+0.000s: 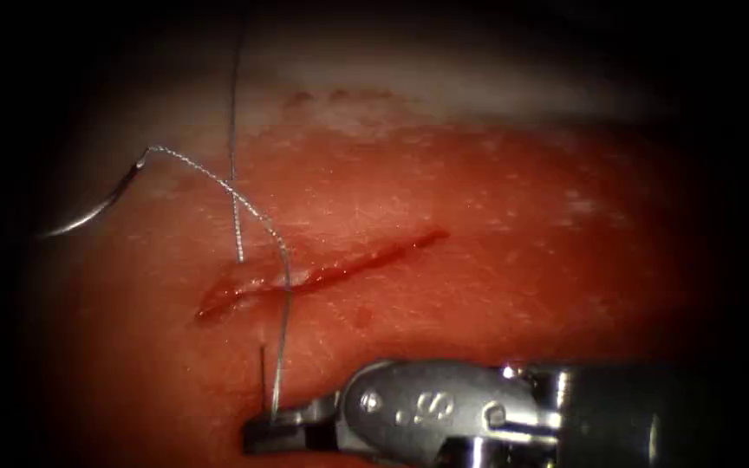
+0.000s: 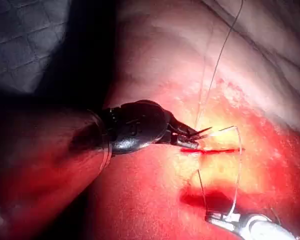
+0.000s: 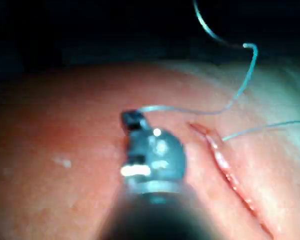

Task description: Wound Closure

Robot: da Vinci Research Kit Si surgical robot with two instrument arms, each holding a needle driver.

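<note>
Cut (image 1: 322, 273): long axis slants across the tissue (image 1: 496, 225), its right end higher.
Needle (image 1: 88, 212): is up off the tissue, well left of the cut, held by the left tool; tail end up, joined to the thread (image 1: 262, 221).
Thread: runs from the needle over the cut's left end down to the right pincer (image 1: 275, 429), shut on it below the cut.
Left pincer (image 2: 197, 136): jaws shut on the needle.
Right tool's wrist: stamped marks, an S among them.
</note>
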